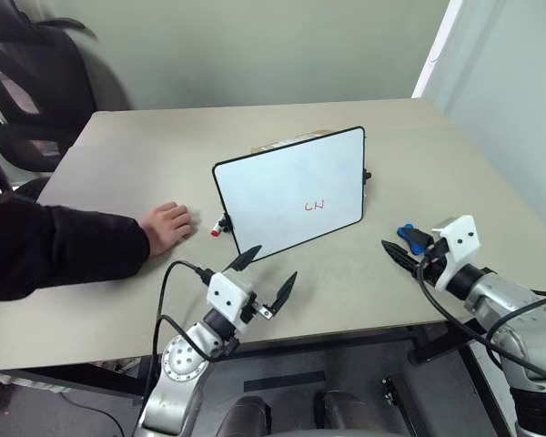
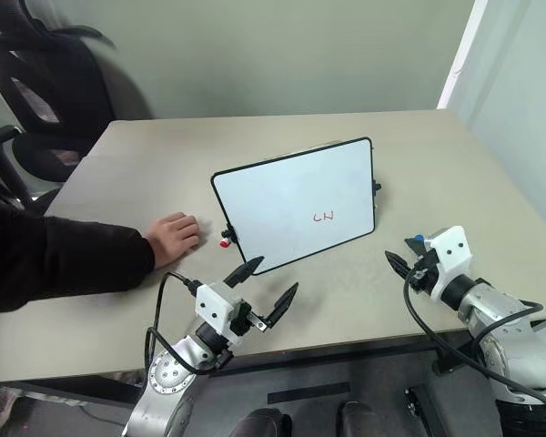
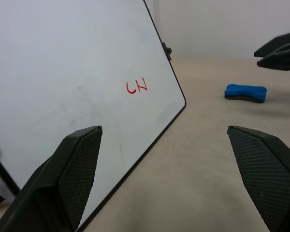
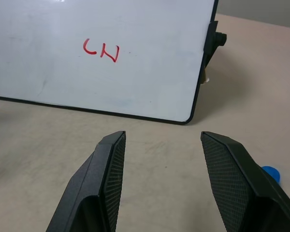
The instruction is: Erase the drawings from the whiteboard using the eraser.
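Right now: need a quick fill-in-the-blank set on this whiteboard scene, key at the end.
1. The drawings on the whiteboard are ____ in colour.
2. The blue eraser lies on the ____, not in either gripper.
3. The left gripper has its fingers ____.
4. A person's hand rests on the table on the whiteboard's ____ side.

Missing words: red; table; open; left

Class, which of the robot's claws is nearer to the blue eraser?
Right. The right claw is right beside the eraser; the left claw hangs in front of the whiteboard, farther away.
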